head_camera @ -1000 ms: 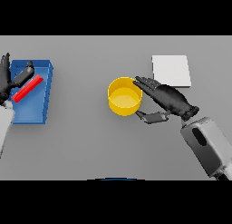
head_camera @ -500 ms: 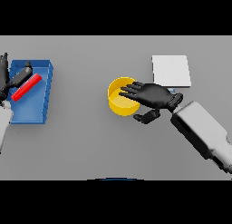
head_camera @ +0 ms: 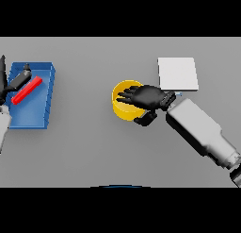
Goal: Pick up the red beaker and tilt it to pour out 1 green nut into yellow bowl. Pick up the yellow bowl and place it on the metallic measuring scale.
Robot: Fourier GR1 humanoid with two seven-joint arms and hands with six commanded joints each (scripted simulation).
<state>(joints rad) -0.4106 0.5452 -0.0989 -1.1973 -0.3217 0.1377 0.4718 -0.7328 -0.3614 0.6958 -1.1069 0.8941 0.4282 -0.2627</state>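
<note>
Readable text: none was seen.
Labels, brands: none showed on any object.
Numbers, signs: none could be read.

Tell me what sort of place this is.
Probably a bare lab-style test bench: a plain grey table holding a red beaker in a blue tray, a yellow bowl and a flat metallic measuring scale.

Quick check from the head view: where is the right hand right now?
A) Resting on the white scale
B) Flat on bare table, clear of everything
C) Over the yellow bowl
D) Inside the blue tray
C: the right hand lies over the yellow bowl, fingers reaching across its opening, short of the scale.
</note>
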